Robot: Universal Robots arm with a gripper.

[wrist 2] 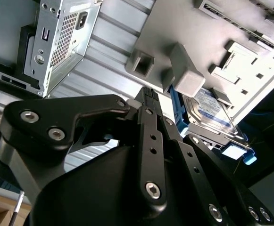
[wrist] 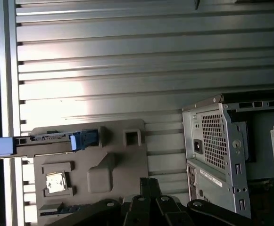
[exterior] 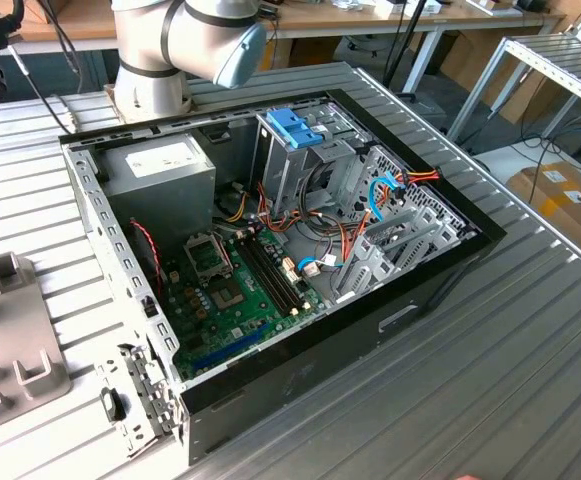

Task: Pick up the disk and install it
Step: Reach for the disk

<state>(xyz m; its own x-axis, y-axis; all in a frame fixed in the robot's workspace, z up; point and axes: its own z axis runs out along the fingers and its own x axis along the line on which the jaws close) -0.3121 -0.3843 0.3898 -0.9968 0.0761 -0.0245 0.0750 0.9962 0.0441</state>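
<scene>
The disk [wrist 2: 207, 110] is a silver-grey drive with blue side rails and a pale label. It stands on edge in a slot of the grey fixture plate [wrist 2: 174, 28]. In the first wrist view the disk [wrist: 47, 140] shows edge-on along the rim of the fixture plate [wrist: 113, 165], with a blue rail end toward the plate's middle. My gripper [wrist 2: 145, 94] is black, its fingers drawn together with nothing between them, and it hangs a short way off the disk without touching it. In the first wrist view, the gripper [wrist: 150, 184] is over the plate's near side.
An open computer case [exterior: 450, 290] lies on the ribbed metal table [exterior: 530, 380], with a motherboard [exterior: 235, 300], a blue-topped drive cage [exterior: 295, 130] and a grey power supply [exterior: 160, 165] inside. The arm's base [exterior: 155, 60] stands behind it. A square chip [wrist: 55, 182] rests on the fixture.
</scene>
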